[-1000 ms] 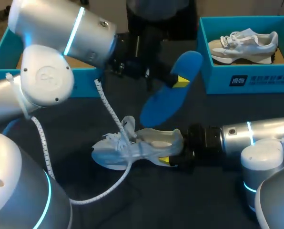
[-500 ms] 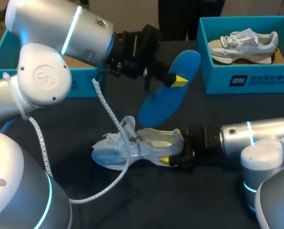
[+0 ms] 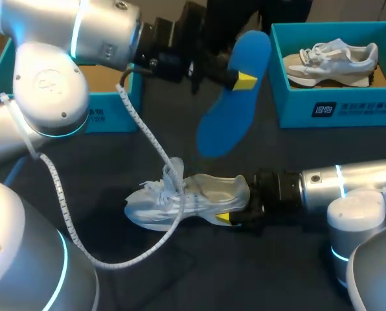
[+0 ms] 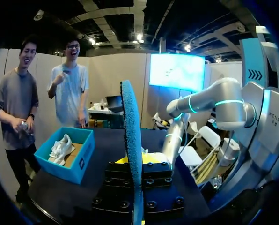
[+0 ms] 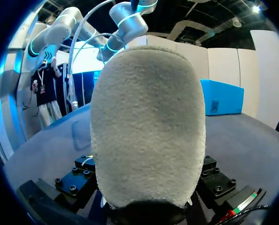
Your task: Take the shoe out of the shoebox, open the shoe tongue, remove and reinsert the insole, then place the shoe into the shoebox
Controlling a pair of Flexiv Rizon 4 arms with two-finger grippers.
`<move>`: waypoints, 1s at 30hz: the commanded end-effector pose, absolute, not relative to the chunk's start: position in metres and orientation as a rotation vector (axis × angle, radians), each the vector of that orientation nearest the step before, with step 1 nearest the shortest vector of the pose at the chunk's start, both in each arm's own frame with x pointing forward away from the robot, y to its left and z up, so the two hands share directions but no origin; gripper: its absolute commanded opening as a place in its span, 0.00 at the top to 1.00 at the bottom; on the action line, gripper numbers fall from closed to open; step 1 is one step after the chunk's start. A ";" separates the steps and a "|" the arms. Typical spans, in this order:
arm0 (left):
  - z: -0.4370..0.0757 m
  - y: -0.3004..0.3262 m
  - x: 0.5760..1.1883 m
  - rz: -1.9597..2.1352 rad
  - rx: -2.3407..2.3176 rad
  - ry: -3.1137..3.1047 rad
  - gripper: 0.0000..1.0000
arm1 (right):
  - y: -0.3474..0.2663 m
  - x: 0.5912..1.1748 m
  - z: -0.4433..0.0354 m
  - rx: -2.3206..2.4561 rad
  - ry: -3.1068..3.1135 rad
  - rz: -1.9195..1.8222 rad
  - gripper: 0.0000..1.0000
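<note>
Shoe [image 3: 186, 201] is out of the box, lying on the surface [image 3: 277, 272] w/ heel clamped in R gripper [image 3: 233, 211]. L gripper [image 3: 241, 81] pinches the blue insole [image 3: 235, 103] in mid-air above it. Insole removal looks done. Remaining: reinsert insole, return shoe to shoebox [image 3: 105, 113].

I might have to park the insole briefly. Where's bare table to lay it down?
Best patch: bare table between the right shoebox and the right arm. A second lies on the near side of the shoe. Crowded around the shoe: right gripper on its heel, cable draped over it.
</note>
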State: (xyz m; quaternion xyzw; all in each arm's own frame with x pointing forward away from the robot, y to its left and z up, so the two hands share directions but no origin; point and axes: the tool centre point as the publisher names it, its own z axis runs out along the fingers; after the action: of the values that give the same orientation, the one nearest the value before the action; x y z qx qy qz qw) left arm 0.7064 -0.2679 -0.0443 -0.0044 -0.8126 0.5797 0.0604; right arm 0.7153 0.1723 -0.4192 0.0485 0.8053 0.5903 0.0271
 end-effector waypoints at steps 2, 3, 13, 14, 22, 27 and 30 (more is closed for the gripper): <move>-0.044 -0.262 0.707 1.753 -0.019 -2.459 1.00 | 0.174 0.715 -0.418 0.151 2.490 1.818 1.00; -0.044 -0.262 0.707 1.753 -0.019 -2.459 1.00 | 0.174 0.715 -0.418 0.151 2.490 1.818 1.00; -0.044 -0.262 0.706 1.752 -0.026 -2.446 1.00 | 0.174 0.715 -0.418 0.151 2.490 1.818 1.00; -0.044 -0.261 0.706 1.752 -0.026 -2.458 1.00 | 0.174 0.715 -0.418 0.151 2.490 1.818 1.00; -0.023 -0.250 0.697 1.763 -0.070 -2.449 1.00 | 0.174 0.715 -0.418 0.151 2.490 1.818 1.00; -0.014 -0.246 0.692 1.774 -0.082 -2.446 1.00 | 0.174 0.715 -0.418 0.151 2.490 1.818 1.00; -0.009 -0.245 0.691 1.776 -0.093 -2.450 1.00 | 0.174 0.715 -0.418 0.151 2.490 1.818 1.00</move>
State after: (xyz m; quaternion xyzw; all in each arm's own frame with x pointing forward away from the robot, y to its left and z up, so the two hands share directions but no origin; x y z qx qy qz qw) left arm 0.6938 -0.2496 -0.0131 -0.0305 -0.8066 0.5873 0.0594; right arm 0.7153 0.1723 -0.4192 0.0485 0.8053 0.5903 0.0271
